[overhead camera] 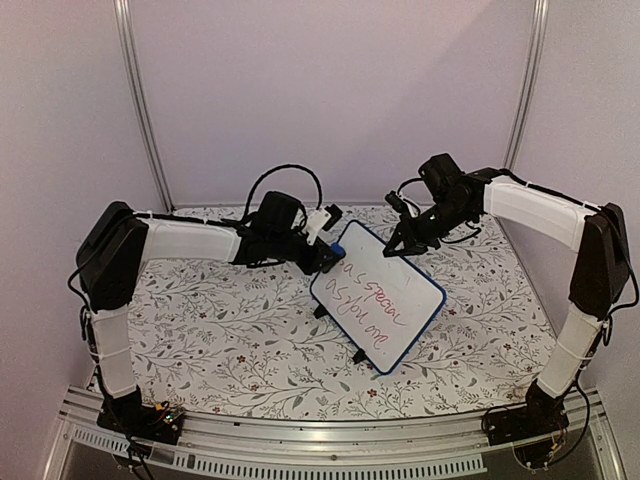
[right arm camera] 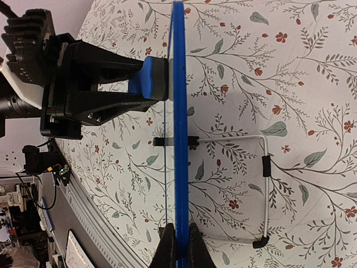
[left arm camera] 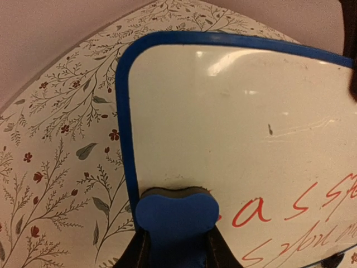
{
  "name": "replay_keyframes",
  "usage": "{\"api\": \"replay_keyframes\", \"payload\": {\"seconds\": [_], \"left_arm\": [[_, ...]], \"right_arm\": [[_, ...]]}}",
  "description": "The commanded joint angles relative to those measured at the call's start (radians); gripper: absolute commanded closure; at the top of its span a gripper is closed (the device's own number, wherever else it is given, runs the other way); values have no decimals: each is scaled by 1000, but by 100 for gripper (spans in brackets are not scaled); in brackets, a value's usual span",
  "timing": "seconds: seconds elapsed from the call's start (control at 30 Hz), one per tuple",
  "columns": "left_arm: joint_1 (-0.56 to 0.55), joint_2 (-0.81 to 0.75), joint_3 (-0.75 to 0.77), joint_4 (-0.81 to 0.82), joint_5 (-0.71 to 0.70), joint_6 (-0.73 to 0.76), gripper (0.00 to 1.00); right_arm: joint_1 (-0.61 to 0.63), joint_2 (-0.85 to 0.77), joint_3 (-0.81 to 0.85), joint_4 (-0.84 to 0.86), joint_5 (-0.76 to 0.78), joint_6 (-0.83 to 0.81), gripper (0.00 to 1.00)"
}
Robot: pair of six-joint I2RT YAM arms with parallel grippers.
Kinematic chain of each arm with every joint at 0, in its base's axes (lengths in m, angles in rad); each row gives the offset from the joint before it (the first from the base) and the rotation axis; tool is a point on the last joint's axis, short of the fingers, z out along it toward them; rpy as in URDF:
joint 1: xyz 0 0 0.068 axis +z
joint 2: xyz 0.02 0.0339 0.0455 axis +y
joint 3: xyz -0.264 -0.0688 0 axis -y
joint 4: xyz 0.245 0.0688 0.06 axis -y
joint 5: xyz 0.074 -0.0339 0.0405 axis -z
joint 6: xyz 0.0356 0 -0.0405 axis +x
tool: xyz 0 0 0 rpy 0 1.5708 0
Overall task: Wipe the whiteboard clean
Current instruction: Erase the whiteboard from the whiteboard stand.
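Note:
The whiteboard (overhead camera: pixel 378 297), white with a dark blue frame, stands propped on the table with red handwriting across its middle and lower part. Its upper area (left arm camera: pixel 234 106) is wiped white. My left gripper (left arm camera: pixel 176 245) is shut on a small blue eraser (left arm camera: pixel 176 215), whose dark felt presses against the board near its left frame edge. In the top view the left gripper (overhead camera: pixel 322 255) sits midway along the board's upper left edge. My right gripper (right arm camera: pixel 179 245) is shut on the board's blue frame (right arm camera: pixel 178 111), seen edge-on, partway along the board's top edge (overhead camera: pixel 400 245).
A white wire stand (right arm camera: pixel 265 190) with black caps props the board from behind. The floral tablecloth (overhead camera: pixel 220 330) covers the table. A metal rail (overhead camera: pixel 300 440) runs along the near edge, with both arm bases on it.

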Motion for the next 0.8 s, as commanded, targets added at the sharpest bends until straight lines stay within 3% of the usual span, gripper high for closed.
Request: {"api": "replay_keyframes", "payload": {"seconds": [0.0,0.33,0.77], "left_arm": [[3,-3,-60,42,-15,-34,100],[4,-49,-169,77,-20,-65,100],[-6,9,0,46,17,-50,100]], "right_arm": [[25,18,-19,-32,-21,-35,100],[26,19,-17,-35,-20,-35,100],[25,29,-15,-34,-19,-34,100]]}}
